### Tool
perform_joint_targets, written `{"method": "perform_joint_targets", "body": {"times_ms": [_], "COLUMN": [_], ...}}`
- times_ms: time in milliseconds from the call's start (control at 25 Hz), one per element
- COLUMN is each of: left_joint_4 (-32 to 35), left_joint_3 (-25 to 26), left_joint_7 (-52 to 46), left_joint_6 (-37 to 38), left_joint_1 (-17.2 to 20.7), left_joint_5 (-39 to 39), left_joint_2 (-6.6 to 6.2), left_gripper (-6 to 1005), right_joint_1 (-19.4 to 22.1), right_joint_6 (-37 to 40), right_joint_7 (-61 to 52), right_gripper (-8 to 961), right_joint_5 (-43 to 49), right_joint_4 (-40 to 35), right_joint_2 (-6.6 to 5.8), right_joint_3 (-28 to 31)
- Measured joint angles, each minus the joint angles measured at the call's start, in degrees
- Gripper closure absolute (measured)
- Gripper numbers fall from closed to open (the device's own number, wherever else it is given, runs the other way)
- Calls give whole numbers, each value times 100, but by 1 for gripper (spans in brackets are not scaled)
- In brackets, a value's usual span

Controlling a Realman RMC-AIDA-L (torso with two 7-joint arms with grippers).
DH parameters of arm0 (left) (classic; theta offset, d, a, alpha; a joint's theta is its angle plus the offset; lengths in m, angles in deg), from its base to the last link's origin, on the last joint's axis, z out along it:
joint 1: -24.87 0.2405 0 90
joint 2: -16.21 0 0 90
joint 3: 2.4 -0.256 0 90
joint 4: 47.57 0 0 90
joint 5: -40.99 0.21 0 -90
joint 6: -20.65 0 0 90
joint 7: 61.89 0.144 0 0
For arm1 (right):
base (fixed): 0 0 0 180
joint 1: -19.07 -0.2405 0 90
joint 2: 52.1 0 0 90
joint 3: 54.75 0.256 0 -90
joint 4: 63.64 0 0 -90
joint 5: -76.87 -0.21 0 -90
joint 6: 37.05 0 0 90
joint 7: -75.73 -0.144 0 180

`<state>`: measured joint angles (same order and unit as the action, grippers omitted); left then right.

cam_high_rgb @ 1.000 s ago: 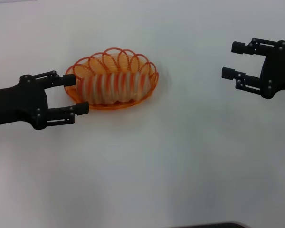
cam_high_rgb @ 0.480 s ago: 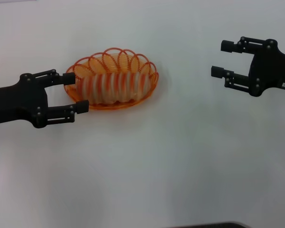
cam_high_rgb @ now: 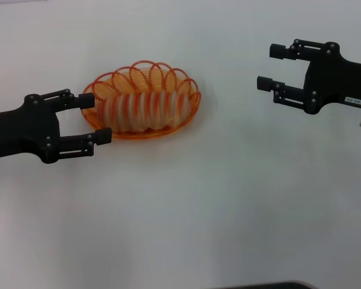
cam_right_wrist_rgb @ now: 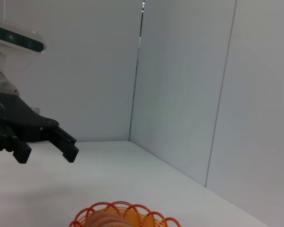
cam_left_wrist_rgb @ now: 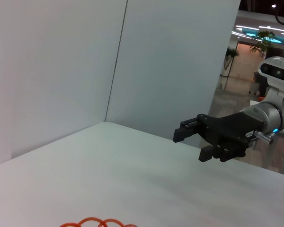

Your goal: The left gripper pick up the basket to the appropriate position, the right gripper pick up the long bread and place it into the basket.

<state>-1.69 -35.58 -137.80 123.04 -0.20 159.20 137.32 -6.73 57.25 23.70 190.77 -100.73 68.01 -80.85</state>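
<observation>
- The white table (cam_high_rgb: pixel 186 217) fills the head view, bare across its near part.
- The left gripper (cam_high_rgb: pixel 99 118) reaches in from the left edge of the head view, its two black fingers spread apart with nothing between them. The upper fingertip hovers well above the left end of the basket's rim, not touching it; the lower fingertip hovers well above the table by the rim's near-left curve.
- The basket (cam_high_rgb: pixel 93 89) rests flat on the table just beyond that gripper, left of the middle, its orange looped rim standing up all round.
- The long bread (cam_high_rgb: pixel 145 108) lies inside the basket, lengthwise along it, the orange-red stripes running crosswise. It is contained within the rim, with the far loops rising behind it.
- The right gripper (cam_high_rgb: pixel 272 67) is on the right side, farther back than the basket and well apart from it. Its fingers point toward the basket and stand apart, holding nothing. A small white label shows on its body.
- In the right wrist view the basket's loops (cam_right_wrist_rgb: pixel 132 210) and the top of the bread (cam_right_wrist_rgb: pixel 106 218) show at the lower edge, with the left gripper (cam_right_wrist_rgb: pixel 45 152) beyond.
- In the left wrist view the right gripper (cam_left_wrist_rgb: pixel 194 144) hangs above the table surface, with grey wall panels (cam_left_wrist_rgb: pixel 61 66) behind.
</observation>
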Motion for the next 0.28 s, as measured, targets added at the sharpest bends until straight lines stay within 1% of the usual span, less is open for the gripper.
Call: {"method": "perform_joint_targets", "body": {"times_ms": [280], "left_joint_4": [0], "left_joint_3": [5], "left_joint_7": [-2], "left_joint_6": [0], "left_joint_1": [2], "left_joint_5": [0], "left_joint_2": [0], "left_gripper": [188], "right_joint_1": [-8], "right_joint_6": [-41], "right_joint_7": [0], "right_gripper": [330], "right_joint_5": [-1], "right_joint_4": [13], "right_joint_2": [4], "right_joint_3": [2]}}
